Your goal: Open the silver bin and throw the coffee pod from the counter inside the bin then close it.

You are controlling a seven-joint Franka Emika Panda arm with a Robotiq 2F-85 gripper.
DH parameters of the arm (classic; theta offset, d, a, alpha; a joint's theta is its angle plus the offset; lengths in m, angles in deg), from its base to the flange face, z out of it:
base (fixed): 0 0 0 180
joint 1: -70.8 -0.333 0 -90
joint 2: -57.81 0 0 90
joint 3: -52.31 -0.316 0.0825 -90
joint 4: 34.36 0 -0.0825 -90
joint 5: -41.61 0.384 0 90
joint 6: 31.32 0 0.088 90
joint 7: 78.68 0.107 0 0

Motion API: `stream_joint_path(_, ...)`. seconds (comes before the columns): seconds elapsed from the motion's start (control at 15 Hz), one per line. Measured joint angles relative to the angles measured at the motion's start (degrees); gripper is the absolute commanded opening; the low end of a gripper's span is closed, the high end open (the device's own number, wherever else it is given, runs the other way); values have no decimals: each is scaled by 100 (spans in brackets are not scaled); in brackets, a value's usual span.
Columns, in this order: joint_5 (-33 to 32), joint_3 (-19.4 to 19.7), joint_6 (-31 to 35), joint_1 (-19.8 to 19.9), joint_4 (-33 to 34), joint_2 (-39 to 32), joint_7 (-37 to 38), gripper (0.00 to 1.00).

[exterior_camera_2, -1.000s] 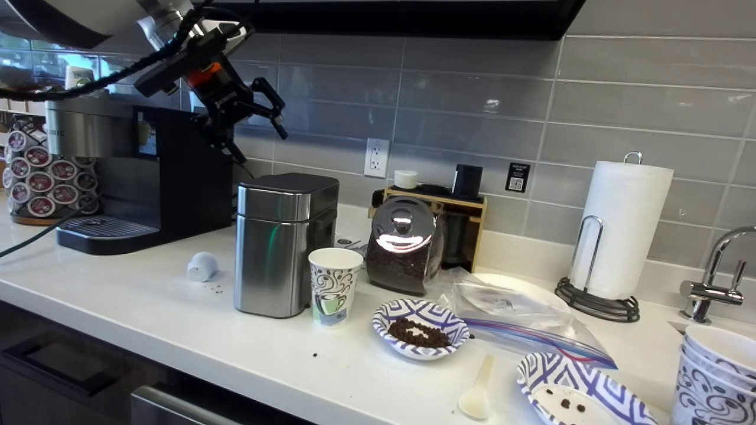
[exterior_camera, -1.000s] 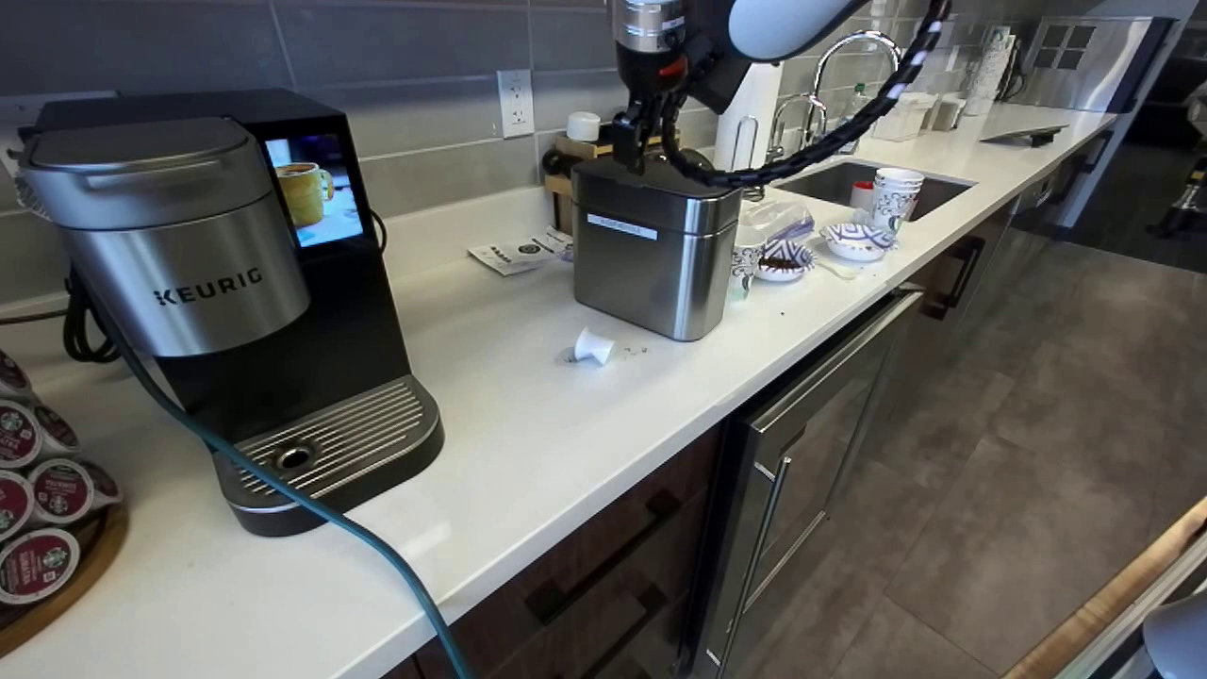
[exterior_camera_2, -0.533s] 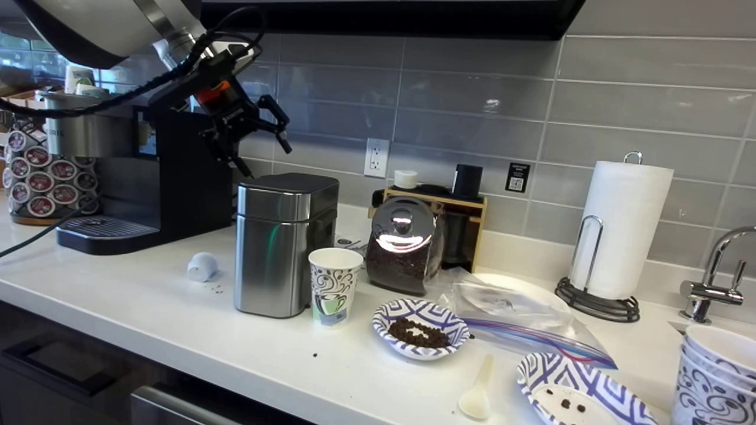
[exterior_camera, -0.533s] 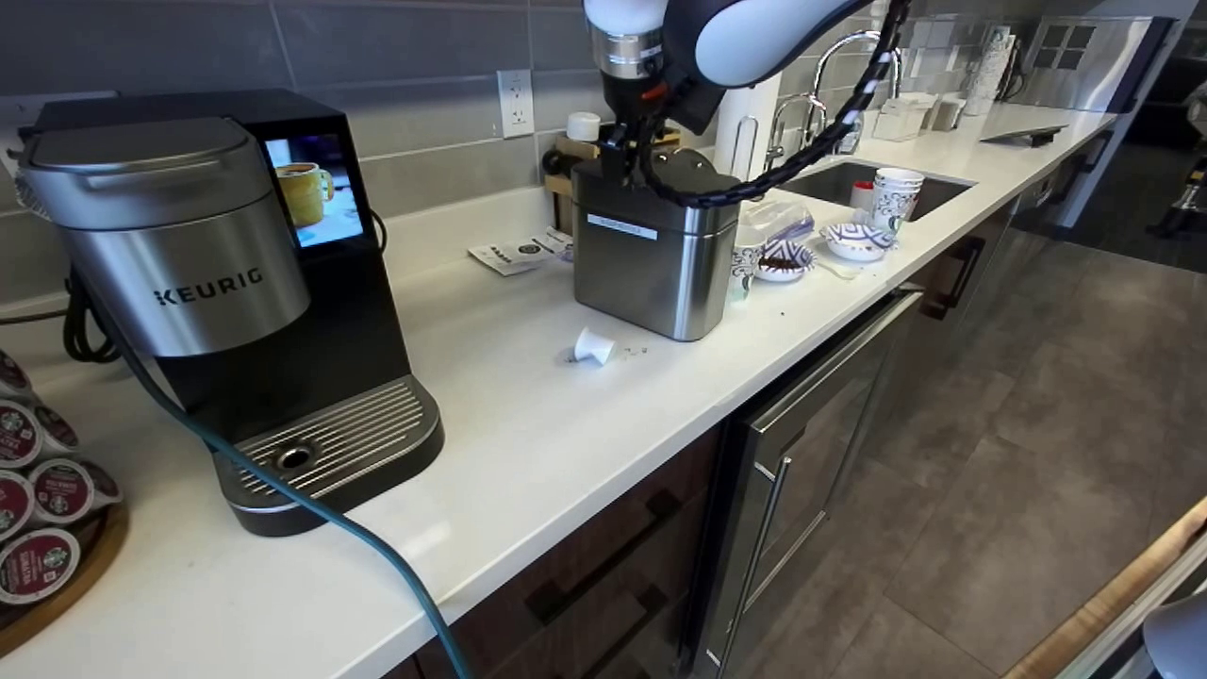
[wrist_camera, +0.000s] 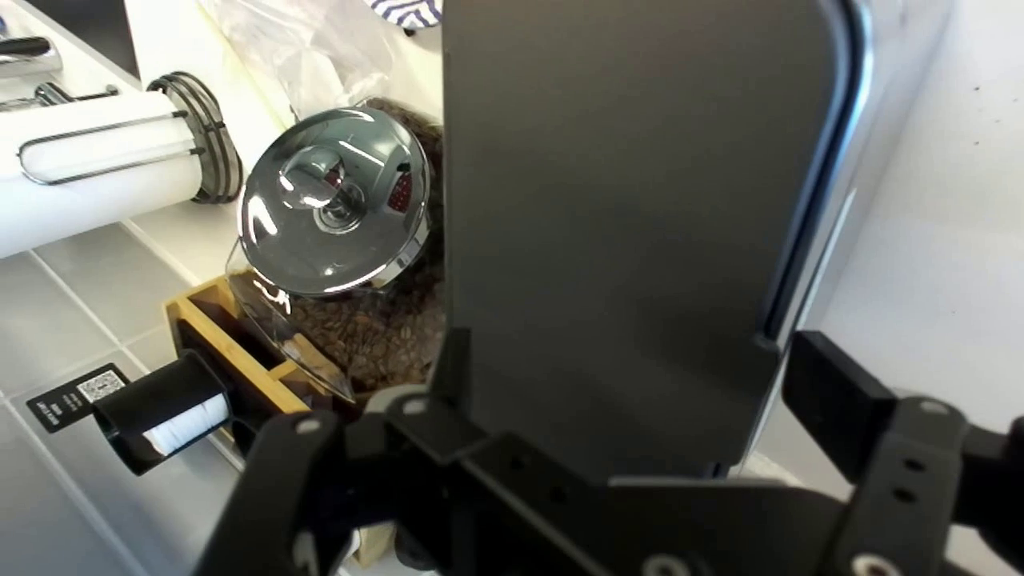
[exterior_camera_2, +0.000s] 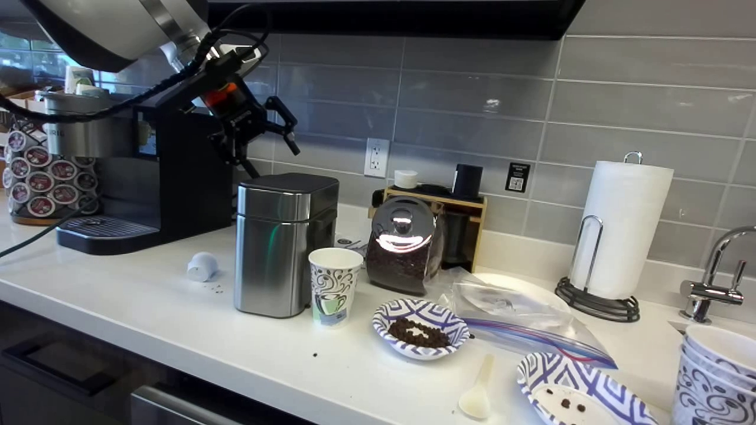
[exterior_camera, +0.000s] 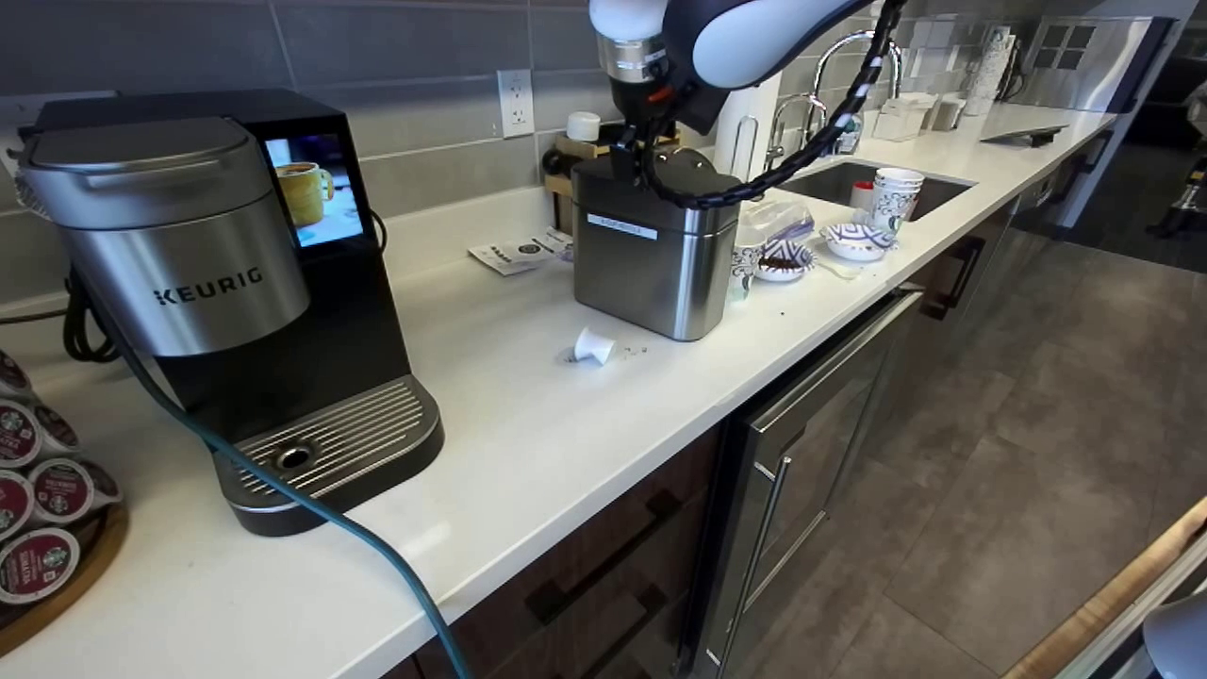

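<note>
The silver bin [exterior_camera: 651,273] stands on the white counter [exterior_camera: 509,415]; its dark lid [wrist_camera: 624,176] is shut. It also shows in an exterior view [exterior_camera_2: 269,265]. The small white coffee pod [exterior_camera: 594,346] lies on its side on the counter beside the bin, with dark crumbs near it; it also shows in an exterior view [exterior_camera_2: 202,267]. My gripper [exterior_camera_2: 273,161] is open and empty, tilted, just above the lid at the bin's wall-side end. In the wrist view the gripper [wrist_camera: 632,356] has its fingers spread across the lid's width. Whether a fingertip touches the bin I cannot tell.
The Keurig machine [exterior_camera: 189,236] stands on the pod's far side from the bin. A paper cup [exterior_camera_2: 333,289] stands close beside the bin. A coffee bean container [exterior_camera_2: 401,248], a wooden rack [exterior_camera_2: 478,230] and a patterned bowl [exterior_camera_2: 422,351] are nearby. The tiled wall [exterior_camera_2: 331,88] is behind.
My open gripper has come down toward the bin's lid and shifted over toward the bin. The bin and the pod have not moved.
</note>
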Motion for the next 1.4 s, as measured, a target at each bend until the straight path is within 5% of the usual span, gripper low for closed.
stream_joint_path(0.73,-4,64,-156,-1,3,93,89,100)
stream_joint_path(1.4,-347,301,-159,94,-60,539,1162,100)
